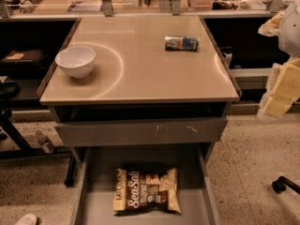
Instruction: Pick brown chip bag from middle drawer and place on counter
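The brown chip bag (146,191), dark with tan ends and white "Sea Salt" lettering, lies flat on the floor of the middle drawer (96,172), which is pulled out towards me below the cabinet. The beige counter (140,74) sits above it. My gripper (277,100), cream-coloured, hangs at the far right edge of the view. It is beside the counter's right side, high above the drawer and well away from the bag. It holds nothing that I can see.
A white bowl (75,61) stands on the counter's left side. A small blue-and-white packet (182,43) lies at its back right. A scratched grey drawer front (140,131) sits shut above the open drawer. Shelves and clutter line the back; speckled floor is on both sides.
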Available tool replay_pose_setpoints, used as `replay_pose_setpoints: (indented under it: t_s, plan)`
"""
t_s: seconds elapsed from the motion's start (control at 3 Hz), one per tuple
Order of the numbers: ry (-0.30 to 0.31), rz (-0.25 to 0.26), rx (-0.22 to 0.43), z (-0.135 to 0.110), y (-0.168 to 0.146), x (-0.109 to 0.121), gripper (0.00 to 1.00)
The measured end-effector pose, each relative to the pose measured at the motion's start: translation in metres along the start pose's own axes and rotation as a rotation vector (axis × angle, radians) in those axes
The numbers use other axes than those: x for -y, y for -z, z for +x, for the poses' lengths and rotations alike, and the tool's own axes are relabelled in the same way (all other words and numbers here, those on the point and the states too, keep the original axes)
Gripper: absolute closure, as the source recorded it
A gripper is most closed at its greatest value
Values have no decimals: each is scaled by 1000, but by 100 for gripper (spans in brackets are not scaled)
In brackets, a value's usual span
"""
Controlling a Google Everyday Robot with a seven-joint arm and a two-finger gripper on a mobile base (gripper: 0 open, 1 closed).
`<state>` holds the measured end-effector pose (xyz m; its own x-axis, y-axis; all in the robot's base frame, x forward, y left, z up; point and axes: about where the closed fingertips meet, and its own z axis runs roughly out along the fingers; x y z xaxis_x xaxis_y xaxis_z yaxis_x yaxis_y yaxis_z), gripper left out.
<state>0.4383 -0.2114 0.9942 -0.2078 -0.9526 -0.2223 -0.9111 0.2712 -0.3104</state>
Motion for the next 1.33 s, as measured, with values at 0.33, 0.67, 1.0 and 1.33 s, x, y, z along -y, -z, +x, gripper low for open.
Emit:
replay_pose_setpoints:
  t_s: [0.33,0.67,1.0,1.33]
  plan:
    - [5,19,-3,0,-6,-3,0]
    - [-22,-27,-1,11,-31,-9,0]
    - [-22,-27,-1,11,-31,-9,0]
    - [11,-57,23,5,-47,-26,0]
